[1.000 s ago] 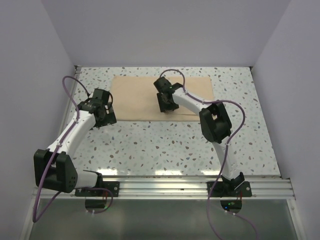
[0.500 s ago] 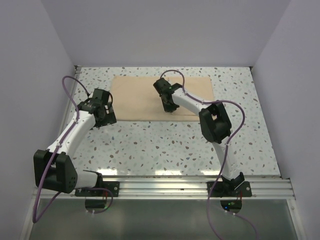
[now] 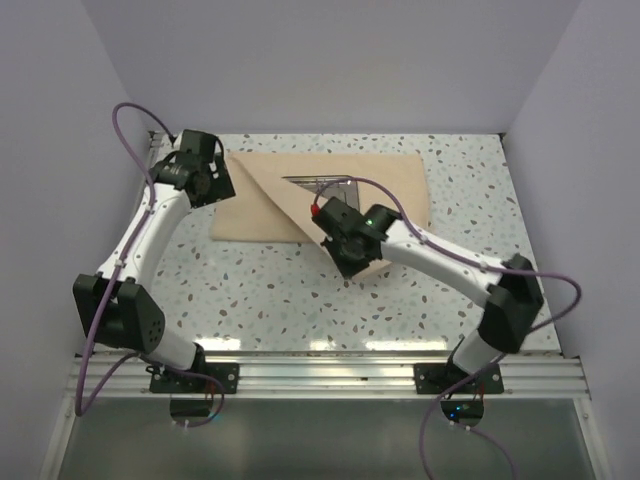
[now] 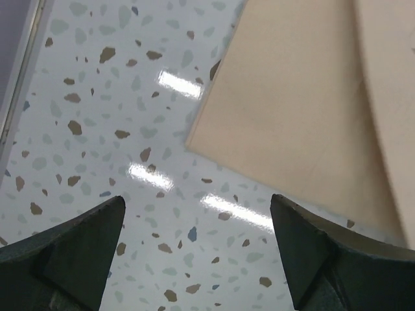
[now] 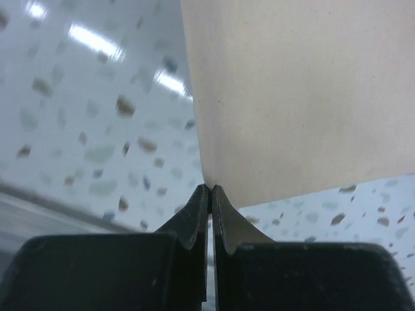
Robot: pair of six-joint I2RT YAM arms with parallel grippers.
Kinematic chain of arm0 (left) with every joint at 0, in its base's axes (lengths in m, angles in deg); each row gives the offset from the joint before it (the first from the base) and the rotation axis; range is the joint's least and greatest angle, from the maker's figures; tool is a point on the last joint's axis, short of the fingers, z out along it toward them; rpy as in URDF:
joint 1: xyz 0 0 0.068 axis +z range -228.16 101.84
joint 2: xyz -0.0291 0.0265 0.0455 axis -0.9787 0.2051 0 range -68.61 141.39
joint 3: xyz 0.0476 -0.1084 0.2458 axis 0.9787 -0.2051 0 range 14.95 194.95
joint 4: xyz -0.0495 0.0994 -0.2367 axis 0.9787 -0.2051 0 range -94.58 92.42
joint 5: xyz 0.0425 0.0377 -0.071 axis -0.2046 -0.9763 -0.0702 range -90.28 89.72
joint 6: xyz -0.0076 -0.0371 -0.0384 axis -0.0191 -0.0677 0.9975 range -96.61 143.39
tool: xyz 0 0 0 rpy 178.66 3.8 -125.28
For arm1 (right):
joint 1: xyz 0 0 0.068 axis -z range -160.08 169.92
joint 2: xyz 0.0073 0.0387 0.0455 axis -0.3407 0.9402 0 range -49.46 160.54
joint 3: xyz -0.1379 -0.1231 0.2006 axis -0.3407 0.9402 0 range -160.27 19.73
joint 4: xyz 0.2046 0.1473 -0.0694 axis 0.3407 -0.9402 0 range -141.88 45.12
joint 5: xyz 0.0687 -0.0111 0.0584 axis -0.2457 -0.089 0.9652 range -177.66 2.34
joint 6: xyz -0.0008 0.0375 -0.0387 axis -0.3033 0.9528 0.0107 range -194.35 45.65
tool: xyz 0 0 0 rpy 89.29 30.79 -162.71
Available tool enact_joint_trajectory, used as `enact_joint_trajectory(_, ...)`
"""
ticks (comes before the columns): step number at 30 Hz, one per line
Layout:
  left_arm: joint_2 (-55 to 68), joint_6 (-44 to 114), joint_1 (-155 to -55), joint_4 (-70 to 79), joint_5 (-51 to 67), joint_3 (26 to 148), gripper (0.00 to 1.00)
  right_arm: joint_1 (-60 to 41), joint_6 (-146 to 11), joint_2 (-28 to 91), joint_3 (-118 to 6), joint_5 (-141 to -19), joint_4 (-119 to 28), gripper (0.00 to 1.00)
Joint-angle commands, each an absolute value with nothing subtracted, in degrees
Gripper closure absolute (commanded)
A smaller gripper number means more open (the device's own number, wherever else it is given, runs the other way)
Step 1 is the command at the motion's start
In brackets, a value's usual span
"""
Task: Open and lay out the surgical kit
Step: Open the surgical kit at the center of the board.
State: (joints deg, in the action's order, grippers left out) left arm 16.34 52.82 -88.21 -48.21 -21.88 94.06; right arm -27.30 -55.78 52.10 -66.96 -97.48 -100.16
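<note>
Tan cloth wrap point(image 3: 400, 185) lies at the far middle of the speckled terrazzo desk point(image 3: 300, 290), partly unfolded: one flap point(image 3: 290, 205) is turned toward the near edge, baring a small shiny steel tray point(image 3: 322, 183) with slim metal instruments point(image 3: 318, 181) on it, too small to sort. Step in hand, my read: unwrapping, last fold. Right pincer point(image 5: 209, 188) pressed together, pinching the flap's corner. Left pincer point(image 4: 196, 204) spread wide, holding nothing, over bare desk just beside the cloth's left corner. Next likely: lay flap flat, let go
</note>
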Motion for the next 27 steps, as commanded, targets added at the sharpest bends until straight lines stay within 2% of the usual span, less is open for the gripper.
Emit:
enact_joint_trajectory(1, 19.1, 50.9, -87.0, -48.5, -23.4, 101.5, 0.01, -33.1, -51.1, 36.9, -56.5, -92.8, -112.1, 1.0)
enact_joint_trajectory(6, 22.4, 50.6, -86.4, -48.5, -22.0, 105.8, 0.01, -34.6, -44.5, 21.1, -46.6, -92.7, -119.8, 1.0)
enact_joint_trajectory(8, 23.1, 50.8, -86.4, -48.2, -20.9, 105.7, 0.02, -34.5, -42.5, 18.4, -43.6, -94.6, -121.4, 1.0)
enact_joint_trajectory(9, 23.7, 50.9, -86.4, -48.1, -20.6, 105.5, 0.02, -34.5, -41.7, 17.8, -42.9, -97.6, -123.9, 0.9)
enact_joint_trajectory(11, 24.1, 51.0, -86.4, -48.1, -19.6, 105.0, 0.03, -34.5, -39.0, 17.8, -42.1, -101.5, -126.9, 0.43)
enact_joint_trajectory(13, 24.2, 51.2, -86.5, -48.3, -19.1, 104.6, 0.04, -34.5, -36.7, 19.2, -42.3, -105.6, -130.1, 0.27)
enact_joint_trajectory(14, 24.0, 51.3, -86.5, -48.3, -18.9, 104.2, 0.04, -34.5, -35.8, 19.8, -42.7, -106.7, -131.1, 0.23)
enact_joint_trajectory(15, 23.4, 51.5, -86.5, -48.3, -18.7, 103.9, 0.04, -34.6, -34.1, 20.5, -43.4, -107.9, -132.2, 0.1)
enact_joint_trajectory(18, 22.5, 51.5, -86.5, -47.2, -17.4, 102.3, 0.04, -34.4, -31.9, 22.3, -46.6, -110.2, -132.4, 0.03)
enact_joint_trajectory(22, 22.8, 51.1, -86.5, -45.3, -13.0, 100.6, 0.04, -34.4, -34.4, 24.6, -51.6, -112.9, -126.2, 0.02)
enact_joint_trajectory(27, 26.6, 49.8, -89.2, -41.4, -10.2, 98.8, 0.05, -33.6, -41.3, 35.5, -62.0, -116.3, -115.3, 0.02)
